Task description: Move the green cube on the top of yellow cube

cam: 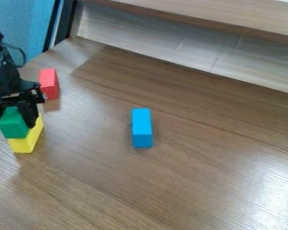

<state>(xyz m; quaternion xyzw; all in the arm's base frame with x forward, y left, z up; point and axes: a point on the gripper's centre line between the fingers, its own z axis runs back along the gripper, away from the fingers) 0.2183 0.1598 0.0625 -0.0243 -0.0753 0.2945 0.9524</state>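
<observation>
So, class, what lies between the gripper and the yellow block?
In the camera view, the green block lies there, between the jaws of the gripper and right above the yellow block.

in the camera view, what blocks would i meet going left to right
green cube directly above a yellow block as one pair → red rectangular block → blue rectangular block

The camera looks down at a slant from above the wooden tabletop [86,184], fairly close, facing across it toward the wooden ledge [200,16] at the top, with the blue panel [25,21] at upper left.
</observation>
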